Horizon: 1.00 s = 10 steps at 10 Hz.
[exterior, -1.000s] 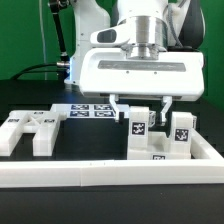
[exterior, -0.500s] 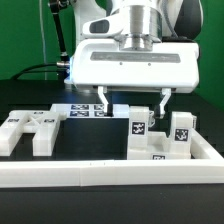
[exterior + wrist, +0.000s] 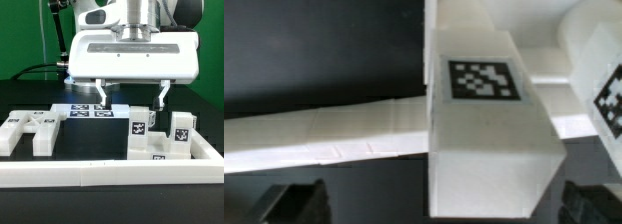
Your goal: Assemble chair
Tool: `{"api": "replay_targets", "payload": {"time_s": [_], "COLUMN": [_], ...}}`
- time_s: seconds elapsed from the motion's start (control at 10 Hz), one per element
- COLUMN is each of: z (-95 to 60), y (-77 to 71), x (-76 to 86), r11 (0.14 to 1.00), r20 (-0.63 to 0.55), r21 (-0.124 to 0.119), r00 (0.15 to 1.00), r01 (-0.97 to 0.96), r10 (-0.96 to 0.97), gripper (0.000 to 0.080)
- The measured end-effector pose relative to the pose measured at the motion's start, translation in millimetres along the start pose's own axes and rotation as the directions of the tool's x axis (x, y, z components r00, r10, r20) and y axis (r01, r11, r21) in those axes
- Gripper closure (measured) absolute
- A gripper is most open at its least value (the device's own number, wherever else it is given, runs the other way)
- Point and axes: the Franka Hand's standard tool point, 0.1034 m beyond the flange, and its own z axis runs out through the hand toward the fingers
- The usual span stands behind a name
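Now we see the large white two-finger gripper (image 3: 132, 97) hanging with its jaws spread wide and nothing between them, above the white blocky plastic chair assembly (image 3: 160, 152) that stands on the exterior view's right of the black table (image 3: 95, 140). Its fingertips (image 3: 101, 95) are clear of the upright white tagged bar (image 3: 139, 128), which rises beside a second tagged white block (image 3: 181, 130). Another white blocky chair part (image 3: 30, 130) lies well apart on the exterior view's left, with the flat white marker board (image 3: 90, 110) behind it. In the wrist view we find the tagged bar (image 3: 491, 110) running between the two dark fingertips (image 3: 295, 200).
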Motion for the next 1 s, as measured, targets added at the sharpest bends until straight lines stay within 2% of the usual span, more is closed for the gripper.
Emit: {"api": "replay_targets", "payload": {"time_s": [0.1, 0.2, 0.3, 0.5, 0.8, 0.9, 1.0], "z": [1.2, 6.1, 6.9, 6.3, 8.7, 12.7, 13.3], "y": [0.3, 0.0, -1.1, -3.8, -2.2, -2.3, -3.1], "x": [-1.9, -9.7, -6.3, -9.7, -14.9, -9.1, -10.8], "r11": [1.0, 1.0, 0.999, 0.999, 0.998, 0.998, 0.998], "r20": [0.013, 0.13, 0.204, 0.348, 0.499, 0.469, 0.469], "r21": [0.0, 0.013, 0.024, 0.04, 0.046, 0.043, 0.04], "r00": [1.0, 0.991, 0.979, 0.937, 0.866, 0.883, 0.883], "r01": [0.0, -0.011, -0.022, -0.037, -0.052, -0.048, -0.051], "r10": [0.0, 0.01, 0.016, 0.021, 0.022, 0.022, 0.026], "gripper": [0.0151, 0.0151, 0.0151, 0.0151, 0.0151, 0.0151, 0.0151]}}
